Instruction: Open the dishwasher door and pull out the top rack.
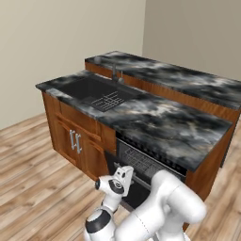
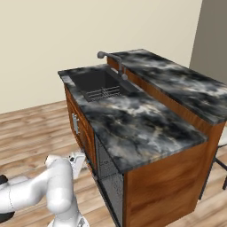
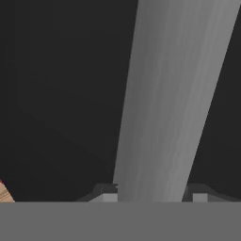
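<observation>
Hand view: gripper [image 3: 153, 195] closed narrow on the silver bar handle [image 3: 174, 94] of the dishwasher door [image 3: 61, 94]. One dark finger tip [image 3: 104, 192] pressed to each side of the bar. Handle slanting from the bottom centre to the upper right of that view, with the flat black door panel behind it. Sliver of brown wood at the lower left edge.

Left base view: dishwasher door seen as a black panel [image 1: 135, 192] under the right part of the marble counter [image 1: 164, 122], just right of the brown cabinet doors [image 1: 75, 141] with their vertical silver handles. White arm [image 1: 160, 207] rising from the lower right, its hand against the upper part of the door; fingers hidden behind the hand here. Top rack [image 1: 141, 162] visible as a grey wire grid in the dark band above the door's top edge, directly beneath the counter lip and still inside the machine. Exact tilt of the door: cannot tell.

Also catalogued in the left base view:
- Black sink [image 1: 89, 88] set in the left end of the counter, with a small wire grid [image 1: 109, 100] in its near right corner.
- Grey faucet [image 1: 115, 74] behind the sink, at the foot of a raised marble ledge [image 1: 188, 77].
- Light wooden plank floor [image 1: 33, 179] all around.

Right base view: hand close against the cabinet front, below the counter edge; grip itself not readable from this side.
</observation>
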